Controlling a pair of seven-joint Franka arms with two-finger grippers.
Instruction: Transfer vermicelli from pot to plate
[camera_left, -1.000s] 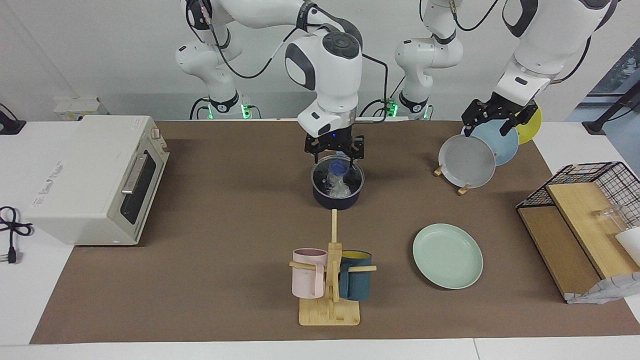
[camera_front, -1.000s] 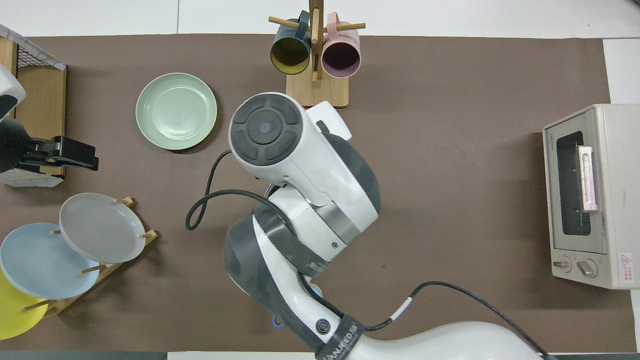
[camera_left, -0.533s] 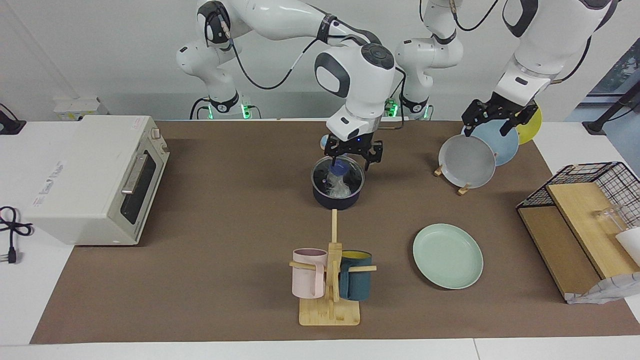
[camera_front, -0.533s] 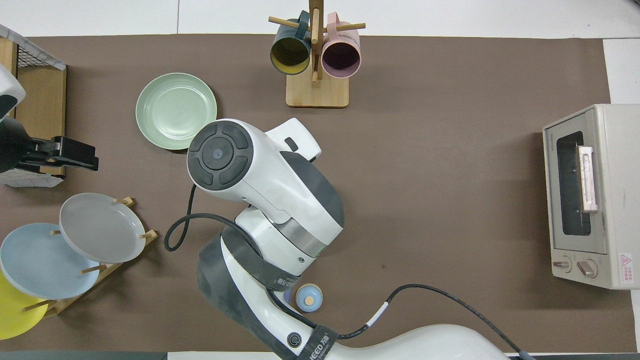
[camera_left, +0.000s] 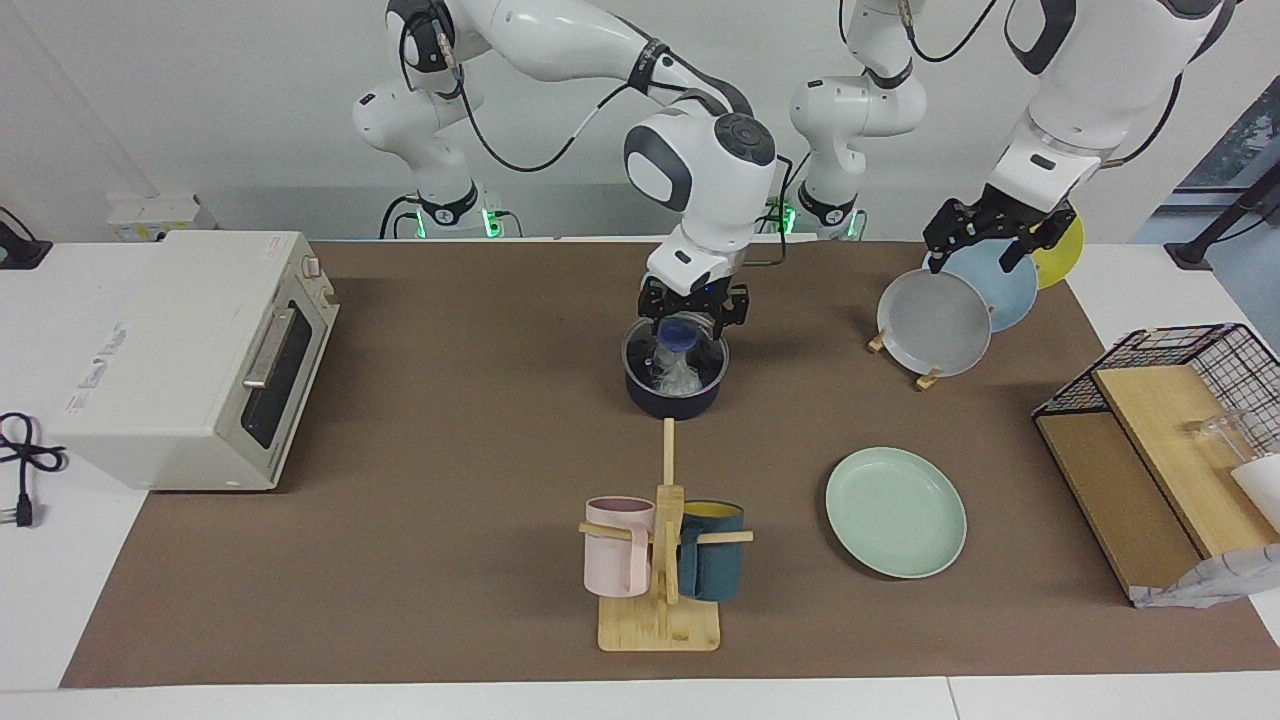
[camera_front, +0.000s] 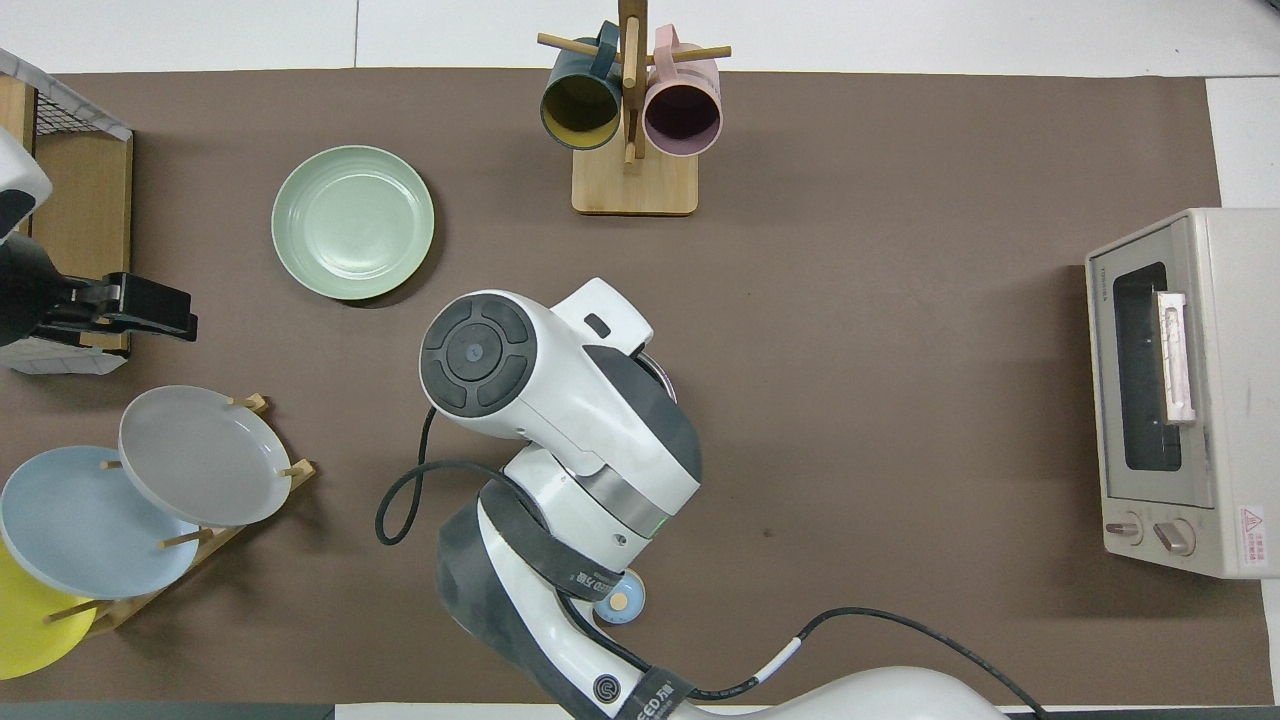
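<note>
Right tool (camera_left: 693, 322) hangs over the pot (camera_left: 675, 380).

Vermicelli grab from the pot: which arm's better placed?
Right. Its claw hangs directly over the pot holding the vermicelli. The left claw waits over the rack of plates, away from the pot, with the mint plate bare.

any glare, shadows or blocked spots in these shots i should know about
Facing view: even light, no strong glare; the right gripper hangs over the pot, whose dark inside shows pale vermicelli clearly; soft shadow beside the toaster oven. Overhead view: the right arm hides the pot almost wholly; the green plate casts a thin shadow along its nearer edge.
</note>
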